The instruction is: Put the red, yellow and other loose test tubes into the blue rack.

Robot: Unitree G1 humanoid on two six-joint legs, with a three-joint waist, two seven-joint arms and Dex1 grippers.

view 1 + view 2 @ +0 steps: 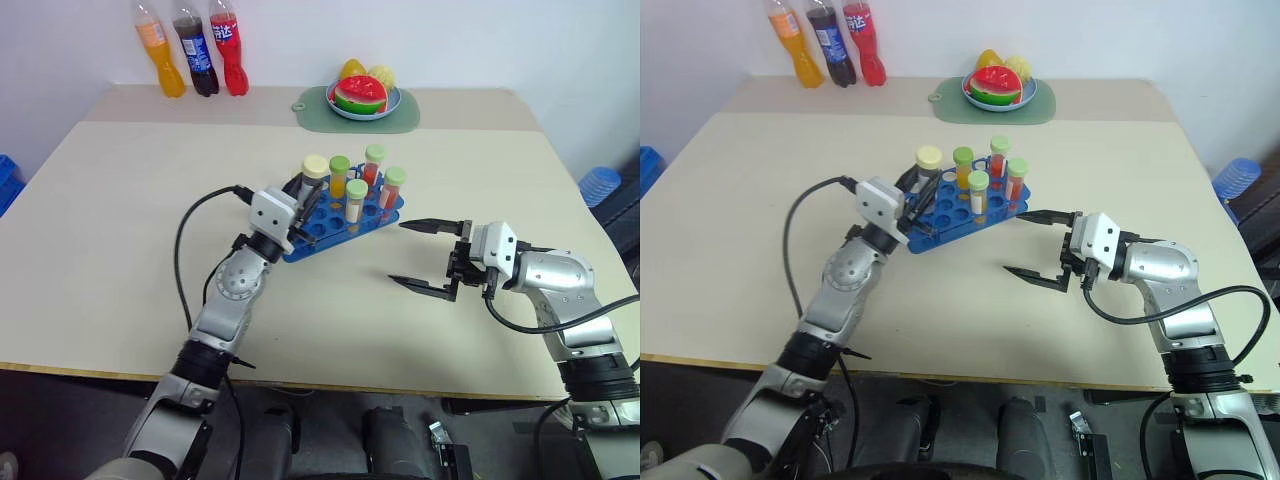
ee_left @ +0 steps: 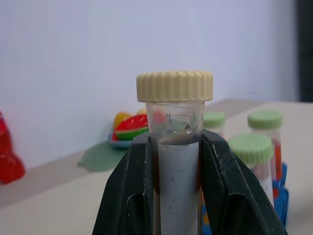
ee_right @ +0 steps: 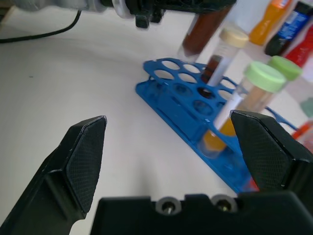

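Observation:
My left gripper (image 1: 300, 192) is shut on a test tube (image 2: 174, 127) with dark liquid and a cream cap (image 1: 315, 165). It holds the tube tilted over the left end of the blue rack (image 1: 322, 228), just below the cap. Several green-capped tubes stand in the rack, among them a yellow-orange one (image 1: 340, 178) and a red one (image 1: 372, 168). To the right of the rack, my right gripper (image 1: 396, 252) hovers low over the table, open and empty. Its fingers point toward the rack (image 3: 176, 98).
Three soda bottles (image 1: 195, 50) stand at the back left edge. A green mat with a fruit plate (image 1: 360, 100) lies at the back centre. The left arm's black cable (image 1: 185, 240) loops over the table. Blue bins sit off both sides.

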